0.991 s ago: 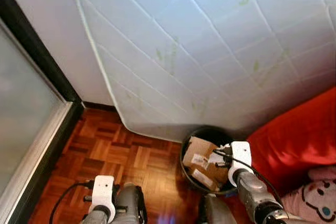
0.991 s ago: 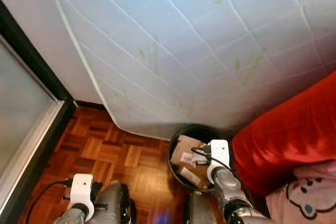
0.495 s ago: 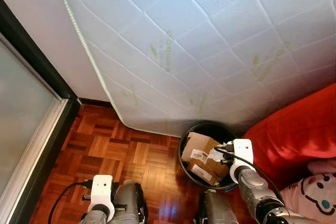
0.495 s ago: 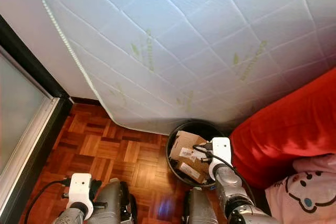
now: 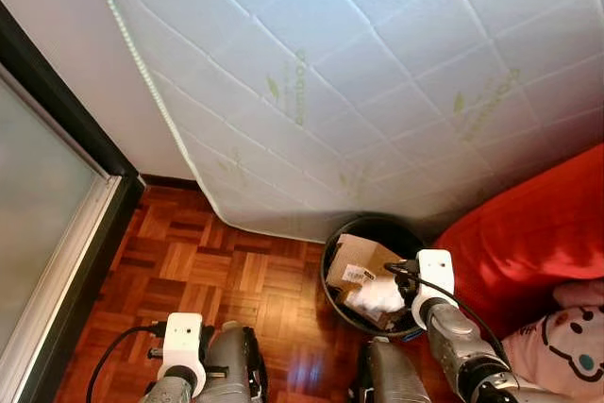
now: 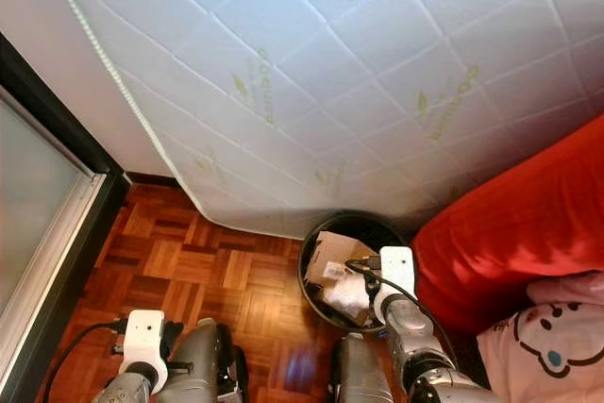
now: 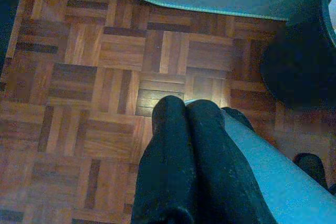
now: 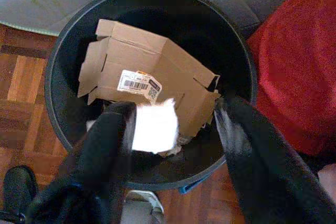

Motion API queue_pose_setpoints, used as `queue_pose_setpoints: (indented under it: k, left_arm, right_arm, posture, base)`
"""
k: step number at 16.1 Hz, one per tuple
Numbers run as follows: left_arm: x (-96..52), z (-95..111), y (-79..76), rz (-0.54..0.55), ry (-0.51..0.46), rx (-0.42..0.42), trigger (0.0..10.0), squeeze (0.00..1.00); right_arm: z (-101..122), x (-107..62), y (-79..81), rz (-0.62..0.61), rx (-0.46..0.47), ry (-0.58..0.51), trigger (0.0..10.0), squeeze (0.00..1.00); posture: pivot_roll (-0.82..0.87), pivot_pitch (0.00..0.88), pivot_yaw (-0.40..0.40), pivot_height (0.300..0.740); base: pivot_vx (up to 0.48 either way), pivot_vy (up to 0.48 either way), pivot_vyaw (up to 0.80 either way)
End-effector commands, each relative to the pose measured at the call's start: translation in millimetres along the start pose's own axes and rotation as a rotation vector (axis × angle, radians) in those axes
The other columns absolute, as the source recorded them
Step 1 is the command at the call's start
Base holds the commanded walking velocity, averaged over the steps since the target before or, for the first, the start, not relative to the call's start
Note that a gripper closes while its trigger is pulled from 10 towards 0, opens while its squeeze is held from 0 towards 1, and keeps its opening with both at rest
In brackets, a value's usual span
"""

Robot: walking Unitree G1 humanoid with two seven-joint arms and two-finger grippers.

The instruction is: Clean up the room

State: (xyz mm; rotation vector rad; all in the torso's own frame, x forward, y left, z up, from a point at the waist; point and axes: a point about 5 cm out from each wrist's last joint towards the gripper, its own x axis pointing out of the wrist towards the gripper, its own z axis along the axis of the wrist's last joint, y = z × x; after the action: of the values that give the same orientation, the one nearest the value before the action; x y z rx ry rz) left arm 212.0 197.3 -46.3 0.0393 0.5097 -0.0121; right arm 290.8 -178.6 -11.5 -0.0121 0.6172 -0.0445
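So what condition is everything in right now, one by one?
Right gripper: open, over the bin.
White wad: between the fingers, untouched.
Black bin: upright, unlidded.
Cardboard box: crumpled, in the bin.
Left gripper: shut, above the floor.
Mattress: propped on edge.

- Round black plastic bin, dark inside.
- Brown cardboard box with a white barcode label.
- Bright white crumpled piece, perhaps paper; blurred.
- White quilted mattress, diamond stitching, faint green leaf prints.
- Red fabric cushion.
- Reddish-brown parquet floor, alternating-grain squares.
- Pale pink cloth with a dark cartoon face.
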Motion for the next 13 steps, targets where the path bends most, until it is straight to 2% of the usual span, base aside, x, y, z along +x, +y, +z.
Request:
queue_pose_setpoints:
  k: [1, 4, 5, 9, 13]
  left_arm:
    - [-34.5, -65, -6.4, -0.022, 0.285, -0.002, 10.0, 0.00]
    - [-33.5, -64, -4.8, -0.019, 0.285, -0.001, 10.0, 0.00]
    - [-31.8, -62, -4.4, -0.017, 0.284, -0.001, 10.0, 0.00]
    - [-26.2, -57, -4.2, -0.018, 0.285, 0.000, 10.0, 0.00]
    - [-20.2, -51, -4.3, -0.020, 0.289, 0.007, 10.0, 0.00]
  right_arm:
    - [-7, -1.2, 1.0, -0.001, 0.010, 0.028, 10.0, 1.00]
    - [-6, -0.9, 1.7, -0.001, 0.007, 0.031, 10.0, 1.00]
    - [-4, -0.4, 2.6, 0.002, 0.009, 0.028, 10.0, 0.00]
    - [-10, -2.1, 9.4, 0.072, 0.067, 0.025, 10.0, 0.00]
    - [-48, -13.3, 5.3, 0.086, 0.092, 0.104, 10.0, 0.00]
  posture:
    - [0.10, 0.315, -0.029, 0.640]
    - [0.10, 0.309, -0.029, 0.640]
    - [0.10, 0.300, -0.030, 0.640]
    - [0.09, 0.274, -0.030, 0.640]
    - [0.07, 0.244, -0.023, 0.675]
  base:
    - [0.000, 0.000, 0.00]
    - [0.000, 0.000, 0.00]
    - [0.000, 0.000, 0.00]
    - [0.000, 0.000, 0.00]
    - [0.000, 0.000, 0.00]
